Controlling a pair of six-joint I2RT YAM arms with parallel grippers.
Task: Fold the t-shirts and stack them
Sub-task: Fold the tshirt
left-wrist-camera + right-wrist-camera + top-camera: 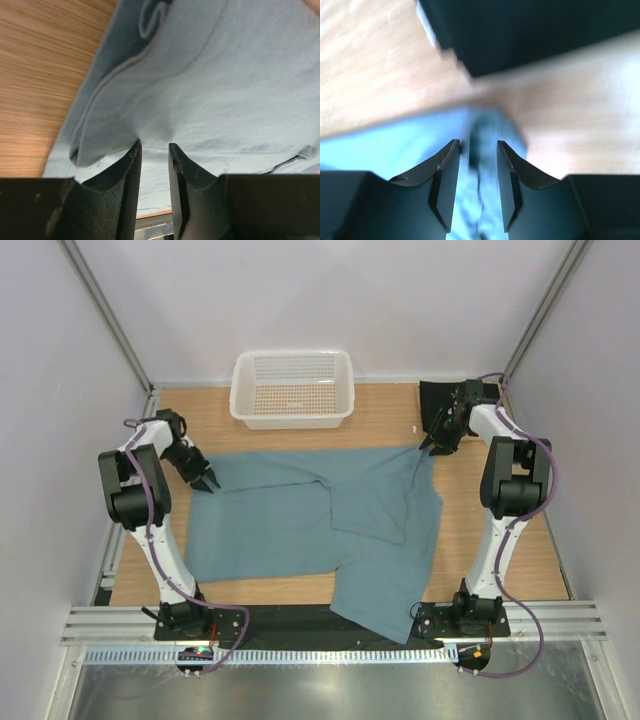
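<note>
Black fingers [127, 180] of the left gripper [154, 146] fill the bottom of the left wrist view. They stand a narrow slit apart over the teal t-shirt [225, 90], with wrinkles in the cloth running in to the tips. Beside them the shirt's hemmed edge curls up off the wooden table [40, 75].

In the right wrist view, which is blurred, the right gripper [477, 142] is opening its fingers over a dark ridge of the same teal cloth [385, 150] that runs down the gap. Past the tips comes bare wood, then the black t-shirt [535, 30].

From above, the left gripper [208, 483] sits at the far left corner of the teal t-shirt [280, 525], and the right gripper [430, 447] sits at the far right corner, where the cloth is drawn to a point. The shirt lies across the middle of the table [500, 530], its right part doubled over in loose folds. One flap reaches the near edge between the two arm bases.

The black t-shirt [437, 400] lies in the far right corner, just behind the right gripper. A white mesh basket [292, 418] stands at the far edge, near the middle, apart from both shirts.
</note>
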